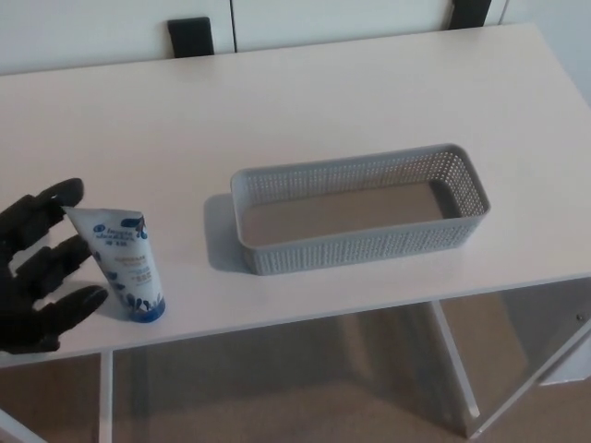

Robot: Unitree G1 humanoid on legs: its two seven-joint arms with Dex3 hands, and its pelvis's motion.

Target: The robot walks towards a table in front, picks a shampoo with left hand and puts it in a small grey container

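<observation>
A pale, smooth-topped table (369,101) carries two items. A white-and-blue shampoo tube (125,263) stands tilted on its blue cap near the front left edge. A grey perforated plastic basket (360,247) sits well apart to its right, long and shallow, angled slightly across the tabletop's middle.

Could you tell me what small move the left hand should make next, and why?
Probably close the fingers round the shampoo tube: the left hand is spread open right beside it, not yet gripping, and the tube stands on its cap, outside the empty grey basket.
</observation>
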